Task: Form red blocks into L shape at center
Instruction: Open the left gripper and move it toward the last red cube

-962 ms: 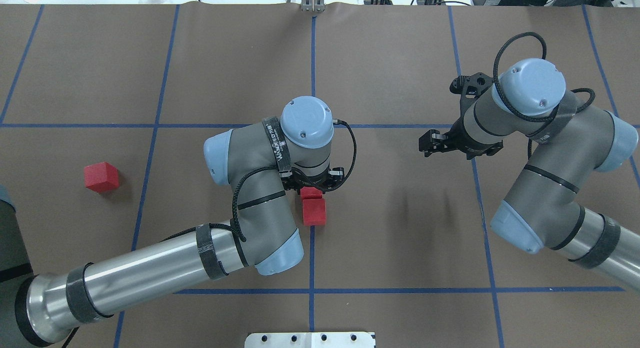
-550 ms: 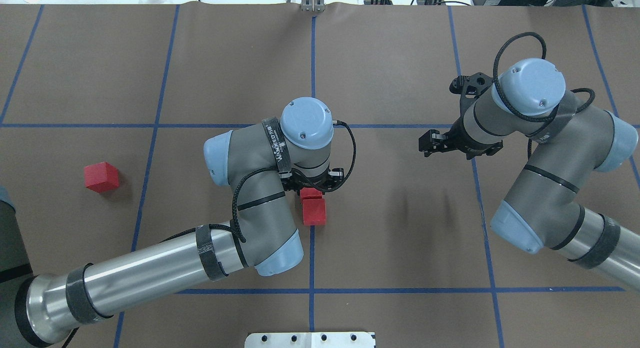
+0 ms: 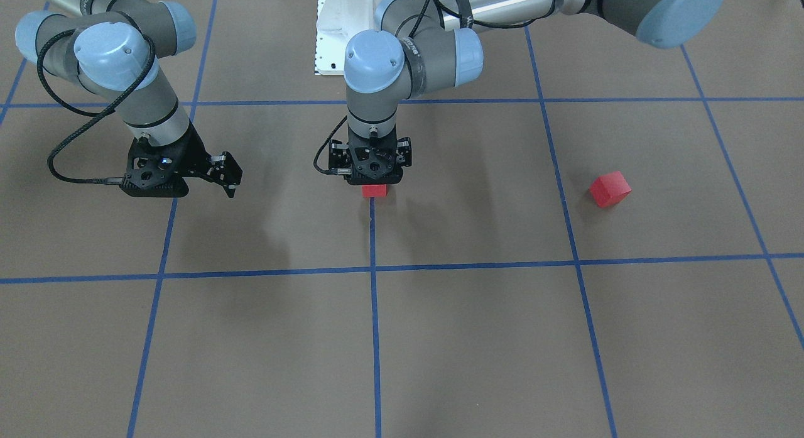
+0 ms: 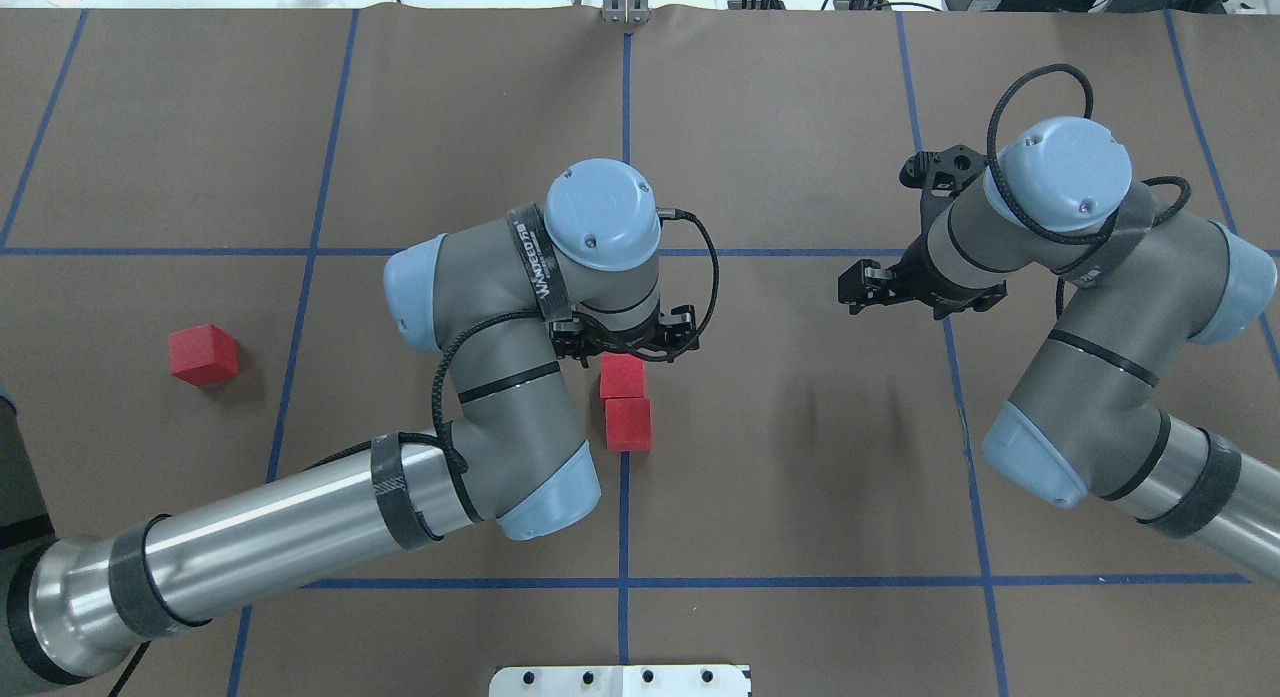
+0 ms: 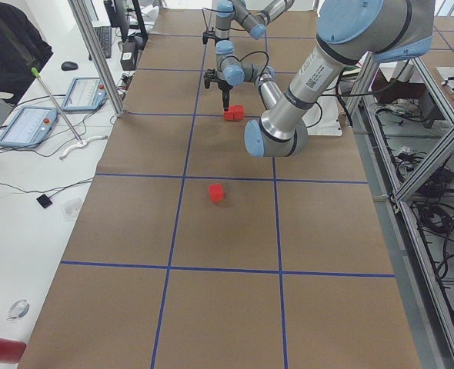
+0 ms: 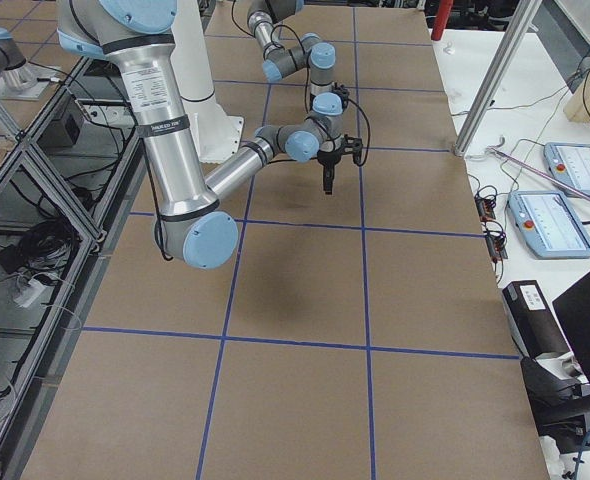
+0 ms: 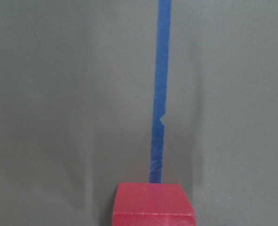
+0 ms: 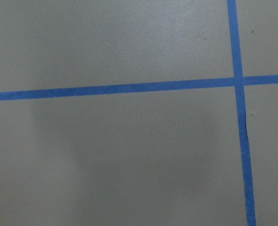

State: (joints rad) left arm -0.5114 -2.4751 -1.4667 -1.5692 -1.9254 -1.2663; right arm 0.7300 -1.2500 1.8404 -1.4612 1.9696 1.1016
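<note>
Two red blocks (image 4: 625,399) touch end to end on the tape line (image 4: 624,517). Left gripper (image 4: 622,345) above them: open, empty. Right gripper (image 4: 862,287) empty, open.

Only readable mark: white lettering on a black strap (image 4: 541,267) round the left arm's wrist joint, overhead view. Starts approx. "WAN…", rest too small to make out (same strap (image 3: 412,54) shows edge-on in front view, letters illegible there). No other text, nos. or labels legible anywhere.
</note>
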